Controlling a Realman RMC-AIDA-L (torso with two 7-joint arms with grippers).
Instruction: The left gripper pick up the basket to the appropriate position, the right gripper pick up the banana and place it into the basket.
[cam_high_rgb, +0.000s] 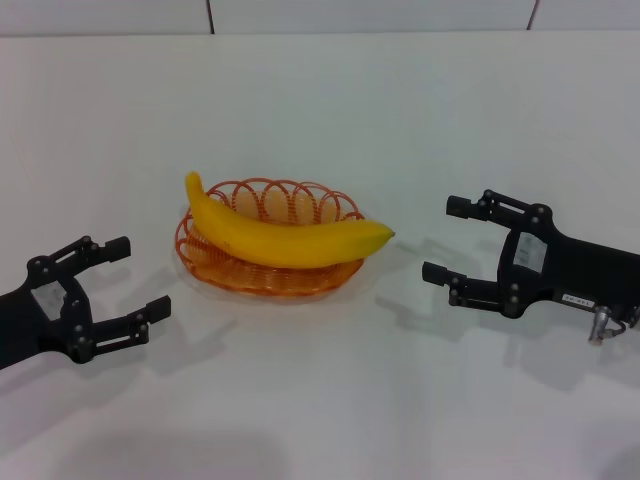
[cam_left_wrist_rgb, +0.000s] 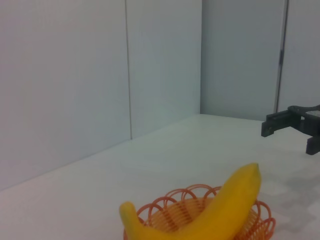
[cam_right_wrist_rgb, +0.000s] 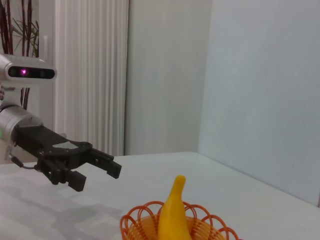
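Note:
The orange wire basket (cam_high_rgb: 300, 200) stands on the white table in the middle of the head view. The yellow banana (cam_high_rgb: 280, 238) lies across it, its ends reaching past the rim. My left gripper (cam_high_rgb: 135, 278) is open and empty, to the left of the basket and apart from it. My right gripper (cam_high_rgb: 447, 238) is open and empty, to the right of the banana's tip and apart from it. The left wrist view shows the banana (cam_left_wrist_rgb: 220, 215), the basket (cam_left_wrist_rgb: 260, 227) and the right gripper (cam_left_wrist_rgb: 290, 130) farther off. The right wrist view shows the banana (cam_right_wrist_rgb: 174, 212), the basket (cam_right_wrist_rgb: 137, 222) and the left gripper (cam_right_wrist_rgb: 97, 172).
The white table (cam_high_rgb: 320, 110) stretches on all sides of the basket. A pale wall rises behind the table's far edge. A potted plant (cam_right_wrist_rgb: 15, 30) and a curtain show behind the left arm in the right wrist view.

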